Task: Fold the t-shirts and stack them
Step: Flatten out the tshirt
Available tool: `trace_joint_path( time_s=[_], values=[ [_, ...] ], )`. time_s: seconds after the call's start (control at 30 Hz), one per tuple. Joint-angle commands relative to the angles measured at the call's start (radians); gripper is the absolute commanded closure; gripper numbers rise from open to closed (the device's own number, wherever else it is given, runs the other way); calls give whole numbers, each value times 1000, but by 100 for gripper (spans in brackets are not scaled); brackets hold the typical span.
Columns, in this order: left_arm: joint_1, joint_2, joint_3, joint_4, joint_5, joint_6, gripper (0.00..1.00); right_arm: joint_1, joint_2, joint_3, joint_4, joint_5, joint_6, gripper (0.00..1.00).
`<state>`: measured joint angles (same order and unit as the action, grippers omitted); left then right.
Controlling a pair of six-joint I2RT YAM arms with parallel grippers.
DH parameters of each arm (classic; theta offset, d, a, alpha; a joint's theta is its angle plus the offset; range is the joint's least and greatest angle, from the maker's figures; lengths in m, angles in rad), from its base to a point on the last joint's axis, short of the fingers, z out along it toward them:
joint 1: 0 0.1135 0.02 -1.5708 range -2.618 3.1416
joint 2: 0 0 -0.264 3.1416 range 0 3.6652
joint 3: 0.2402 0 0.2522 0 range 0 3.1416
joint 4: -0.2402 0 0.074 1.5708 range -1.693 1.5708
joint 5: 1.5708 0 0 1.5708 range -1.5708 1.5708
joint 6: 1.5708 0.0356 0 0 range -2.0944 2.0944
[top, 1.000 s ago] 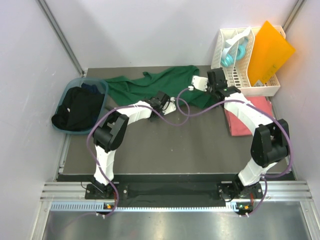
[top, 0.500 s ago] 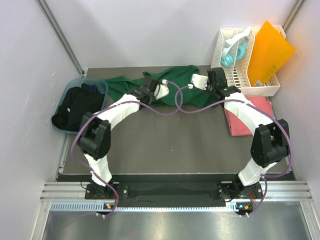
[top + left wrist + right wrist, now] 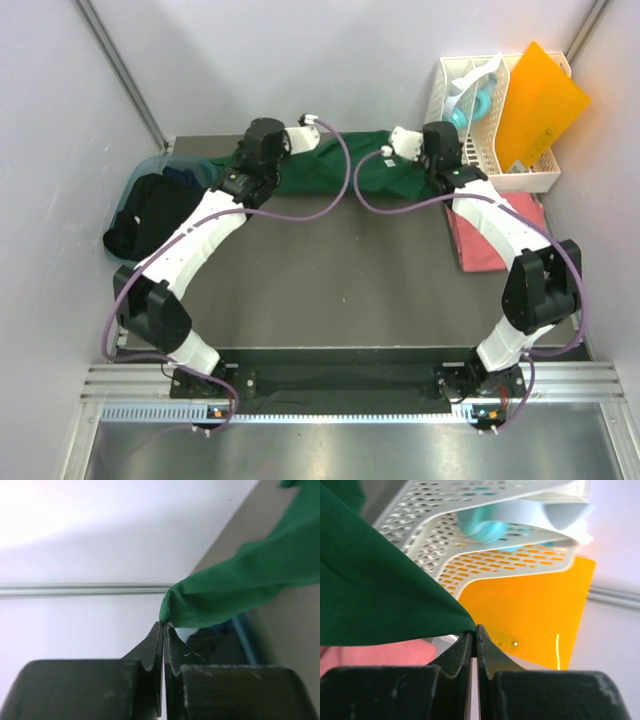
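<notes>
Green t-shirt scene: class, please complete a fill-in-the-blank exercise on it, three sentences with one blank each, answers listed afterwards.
1. The t-shirt pinched by the left end effector and the right end effector is dark ____ in colour.
2. The coral pink t-shirt lies on the ____ arm's side of the table.
3. The plastic sheet leaning on the white rack is ____ in colour.

Missing words: green; right; orange.
</notes>
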<state>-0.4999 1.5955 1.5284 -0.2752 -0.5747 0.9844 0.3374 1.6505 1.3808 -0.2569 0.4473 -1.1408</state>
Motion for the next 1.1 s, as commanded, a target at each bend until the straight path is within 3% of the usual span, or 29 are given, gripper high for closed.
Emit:
trace_joint_path(
  time_s=[0.0,0.27,0.5,0.67,0.93,1.07],
  values=[
    [59,-138,-43,207,-34,170,100,-44,-61,105,211,106,12,100],
    [193,-325,-209,497,59,356,100,-83,-266,57,514,122,-111,100],
    [259,-430,-221,692,148,411,100,-89,-419,4,711,77,-230,100],
    [261,-447,-119,717,245,491,100,-89,-471,53,815,31,-298,100],
    [261,-355,192,686,314,528,100,-89,-446,273,797,-12,-321,100],
    [285,-328,176,625,374,499,100,-89,-362,304,823,-68,-341,100]
  ],
)
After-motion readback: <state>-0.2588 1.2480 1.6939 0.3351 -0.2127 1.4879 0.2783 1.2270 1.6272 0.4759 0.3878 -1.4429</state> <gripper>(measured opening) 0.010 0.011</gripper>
